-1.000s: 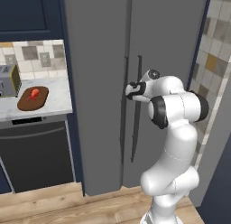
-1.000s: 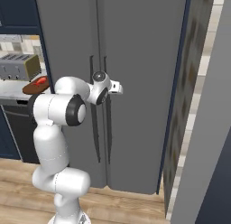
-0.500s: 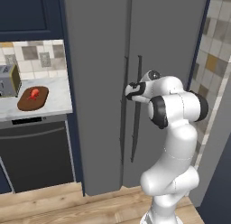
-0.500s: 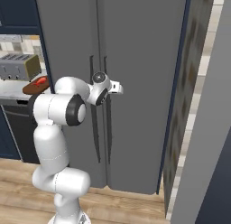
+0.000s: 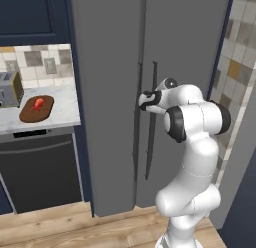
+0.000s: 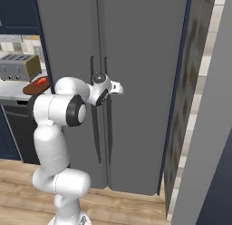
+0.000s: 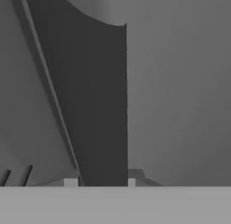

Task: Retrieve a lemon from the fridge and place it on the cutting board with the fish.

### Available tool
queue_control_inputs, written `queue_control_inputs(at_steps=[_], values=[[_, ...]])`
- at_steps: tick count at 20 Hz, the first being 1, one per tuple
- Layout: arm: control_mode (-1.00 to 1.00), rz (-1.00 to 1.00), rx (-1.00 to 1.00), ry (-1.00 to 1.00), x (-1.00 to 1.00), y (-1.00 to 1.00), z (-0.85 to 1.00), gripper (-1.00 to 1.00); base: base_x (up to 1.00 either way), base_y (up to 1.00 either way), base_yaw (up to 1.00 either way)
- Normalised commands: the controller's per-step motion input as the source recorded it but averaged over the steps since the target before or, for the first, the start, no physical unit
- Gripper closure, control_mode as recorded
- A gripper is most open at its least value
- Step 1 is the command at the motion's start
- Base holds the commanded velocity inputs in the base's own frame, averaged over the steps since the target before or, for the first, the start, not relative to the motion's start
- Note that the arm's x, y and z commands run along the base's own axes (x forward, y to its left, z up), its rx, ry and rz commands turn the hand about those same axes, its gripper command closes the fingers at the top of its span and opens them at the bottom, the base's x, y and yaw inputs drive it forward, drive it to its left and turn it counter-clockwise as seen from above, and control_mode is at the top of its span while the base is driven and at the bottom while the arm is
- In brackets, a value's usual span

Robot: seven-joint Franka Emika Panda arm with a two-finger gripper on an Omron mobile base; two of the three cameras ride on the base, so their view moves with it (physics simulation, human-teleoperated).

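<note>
Left base view: fridge (image 5: 110,67) stands closed, both grey doors flush, two long vertical handles side by side at the centre seam. Pincer (image 5: 142,100) sits at the right handle, about a third of the way down its length, touching or just short of it; finger spacing cannot be told from either base view. Hand view: a dark vertical bar, the handle (image 7: 101,105), runs up the middle against the grey door, close to the camera. Cutting board (image 5: 36,108) lies on the pale bench (image 5: 60,114) left of the fridge, with the fish (image 5: 37,103) on top of it, near its centre. Toaster (image 5: 10,89) stands just left of the board. Lemon not visible with the doors shut.
</note>
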Motion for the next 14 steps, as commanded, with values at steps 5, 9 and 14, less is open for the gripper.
queue_control_inputs(at_steps=[5,9,14], values=[[-1.00,0.00,0.06,0.01,-0.45,-0.65,0.15,1.00,0.00,0.00,0.00],[-1.00,0.00,0.10,0.00,-0.96,-0.85,0.24,1.00,0.00,0.00,0.00],[-1.00,0.00,0.03,0.00,-1.00,-0.71,0.32,1.00,0.00,0.00,0.00]])
